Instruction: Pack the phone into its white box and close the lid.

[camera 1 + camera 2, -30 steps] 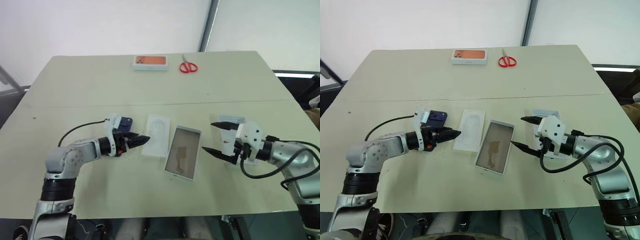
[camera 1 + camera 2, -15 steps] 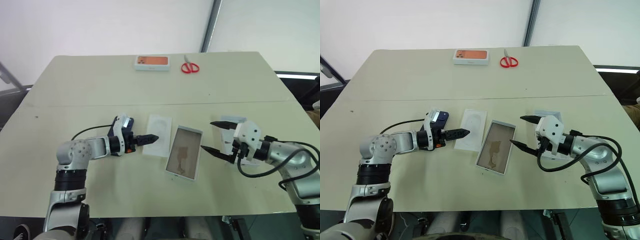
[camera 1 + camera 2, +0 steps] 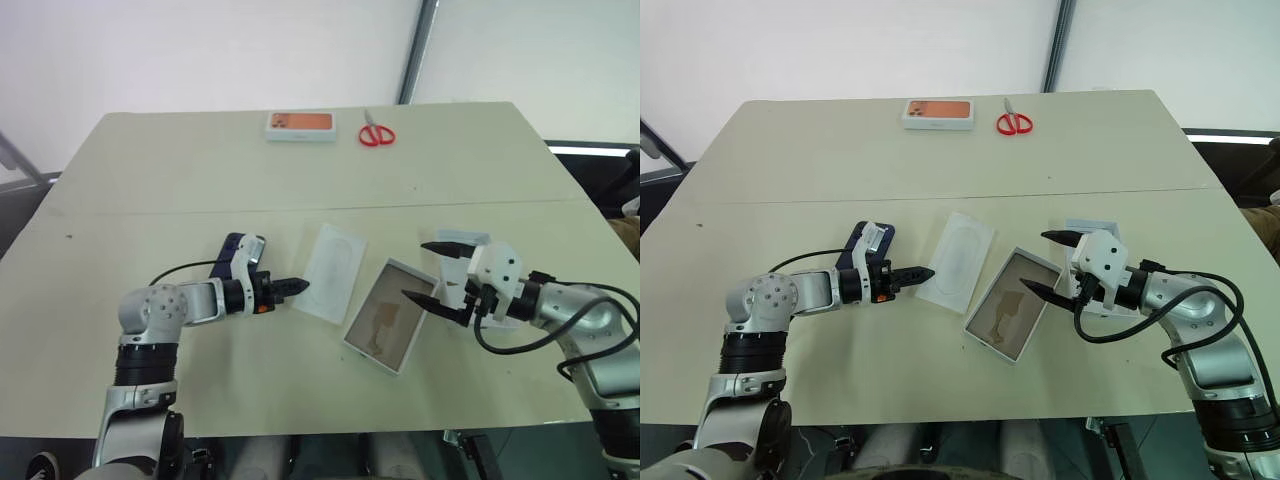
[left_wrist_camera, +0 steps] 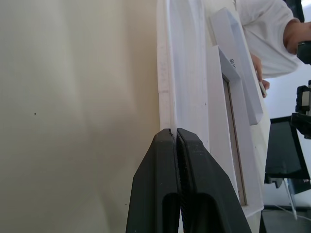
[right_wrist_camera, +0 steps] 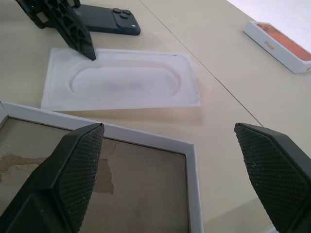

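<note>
On the counter, the left gripper pinches the flat liner by its edge; the right gripper hangs spread over the white box. The phone lies at nine o'clock of the liner. The thin liner could slip free.

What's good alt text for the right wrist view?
The right gripper, jaws wide open, hangs over the tan-floored white box. Beyond it lies a flat white liner with an oval recess; the left gripper has its tip at the liner's corner, with the phone behind.
</note>
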You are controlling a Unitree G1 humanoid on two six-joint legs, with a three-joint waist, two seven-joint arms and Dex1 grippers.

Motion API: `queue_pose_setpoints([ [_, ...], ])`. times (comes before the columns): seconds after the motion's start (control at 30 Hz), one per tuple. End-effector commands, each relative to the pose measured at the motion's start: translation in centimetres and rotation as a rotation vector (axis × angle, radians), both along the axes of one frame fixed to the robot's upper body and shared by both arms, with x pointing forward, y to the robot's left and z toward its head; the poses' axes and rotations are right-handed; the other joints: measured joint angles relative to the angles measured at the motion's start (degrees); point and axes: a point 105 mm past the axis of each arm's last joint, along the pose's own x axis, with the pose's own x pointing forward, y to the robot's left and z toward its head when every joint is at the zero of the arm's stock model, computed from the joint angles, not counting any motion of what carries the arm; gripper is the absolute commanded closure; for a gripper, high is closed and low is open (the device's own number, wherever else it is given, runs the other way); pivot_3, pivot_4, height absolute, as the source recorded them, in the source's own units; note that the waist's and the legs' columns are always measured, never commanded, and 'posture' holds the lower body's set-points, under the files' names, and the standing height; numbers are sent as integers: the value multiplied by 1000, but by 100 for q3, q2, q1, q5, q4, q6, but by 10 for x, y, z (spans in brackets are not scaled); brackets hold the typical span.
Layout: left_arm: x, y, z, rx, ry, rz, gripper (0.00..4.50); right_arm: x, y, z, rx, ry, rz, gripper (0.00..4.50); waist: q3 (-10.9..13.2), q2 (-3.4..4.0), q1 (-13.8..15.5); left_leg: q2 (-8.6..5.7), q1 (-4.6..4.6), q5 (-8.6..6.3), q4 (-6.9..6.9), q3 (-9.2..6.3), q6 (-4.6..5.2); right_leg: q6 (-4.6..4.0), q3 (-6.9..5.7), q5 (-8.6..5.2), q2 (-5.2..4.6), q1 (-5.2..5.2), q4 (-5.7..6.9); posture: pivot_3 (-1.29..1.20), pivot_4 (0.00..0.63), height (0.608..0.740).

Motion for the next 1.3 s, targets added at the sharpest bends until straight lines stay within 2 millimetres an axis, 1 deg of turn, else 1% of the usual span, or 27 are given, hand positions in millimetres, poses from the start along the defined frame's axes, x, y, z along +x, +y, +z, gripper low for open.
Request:
queue_pose_setpoints([
  [0.03,8,14,4,-3,-11,70,4472,-11,10,9,23,-13,60,0,0,0,4,0,0,0,0,0,0,0,0,0,0,0,0,0,150,740],
  [0.2,14,18,18,-49,-28,99,4472,-24,24,7,79,67,111,0,1,-1,1,1,0,0,0,0,0,0,1,0,1,-2,1,0,150,740],
  [0.3,20,23,35,-92,-81,117,4472,-41,45,-6,98,180,144,0,3,-6,25,0,-4,0,1,0,0,0,1,0,-1,-4,0,0,150,740],
  [0.37,23,25,38,-81,-102,130,4472,-51,57,-9,128,245,165,0,3,-6,43,0,-8,0,3,-7,-1,0,-3,0,-1,-5,0,0,150,740],
  [0.43,22,28,37,-70,-106,132,4472,-57,63,-16,104,287,167,0,3,-6,35,-3,-7,0,6,-4,-1,0,-1,0,-5,-3,0,0,150,740],
  [0.53,20,29,39,-78,-112,119,4472,-56,66,-30,41,327,140,0,4,-6,34,-3,-7,0,6,-4,0,0,-2,0,-4,-4,0,0,150,740],
  [0.6,20,29,38,-64,-116,113,4472,-62,70,-33,65,374,156,0,4,-6,36,-3,-7,0,5,-4,0,0,-3,0,-4,-5,0,0,150,740],
  [0.67,19,29,37,-60,-113,110,4472,-70,72,-41,26,401,182,0,4,-7,41,-3,-8,0,5,-4,0,0,-2,0,-4,-5,0,0,150,740],
  [0.77,19,28,37,-59,-116,108,4472,-73,69,-55,-64,398,183,0,4,-7,40,-4,-8,0,5,-4,0,1,-2,0,-4,-4,-1,0,150,740],
  [0.83,17,27,36,-48,-116,99,4472,-74,68,-60,-87,403,184,0,4,-7,30,-4,-8,0,5,-3,0,1,-3,0,-4,-4,-1,0,150,740],
  [0.87,17,27,36,-49,-117,98,4499,-73,68,-63,-102,401,187,245,4,-7,25,-3,-7,0,5,-3,0,1,-3,0,-3,-4,0,0,150,740],
  [0.93,16,26,35,-50,-116,96,4500,-72,67,-66,-128,396,188,878,4,-7,18,-3,-7,0,4,-3,0,1,-3,-1,-3,-5,0,0,150,740],
  [0.97,15,26,36,-54,-114,95,4500,-72,66,-68,-145,390,191,1362,4,-7,19,-3,-7,0,4,-4,0,1,-3,-1,-3,-4,0,0,150,740],
  [1.0,15,26,35,-55,-114,94,4500,-70,66,-68,-161,371,191,1974,4,-7,20,-3,-7,0,4,-3,0,1,-2,-1,-3,-4,0,0,150,740],
  [1.03,15,26,36,-57,-116,96,4500,-66,67,-66,-151,356,191,2400,4,-7,19,-3,-7,0,4,-3,0,1,-3,-1,-3,-5,0,0,150,740],
  [1.1,16,26,39,-73,-120,103,4500,-59,70,-58,-127,324,190,3455,4,-7,15,-3,-7,0,4,-3,0,1,-2,-1,-3,-4,0,0,150,740],
  [1.17,18,26,44,-95,-134,116,4500,-55,71,-55,-130,297,206,4490,4,-7,14,-2,-7,0,4,-4,-1,1,-3,-1,-3,-4,0,0,150,740],
  [1.3,25,31,59,-150,-153,147,4500,-51,76,-52,-162,234,260,4490,7,-13,22,-3,-8,0,4,-5,0,2,-4,-1,-3,-4,0,0,150,740],
])
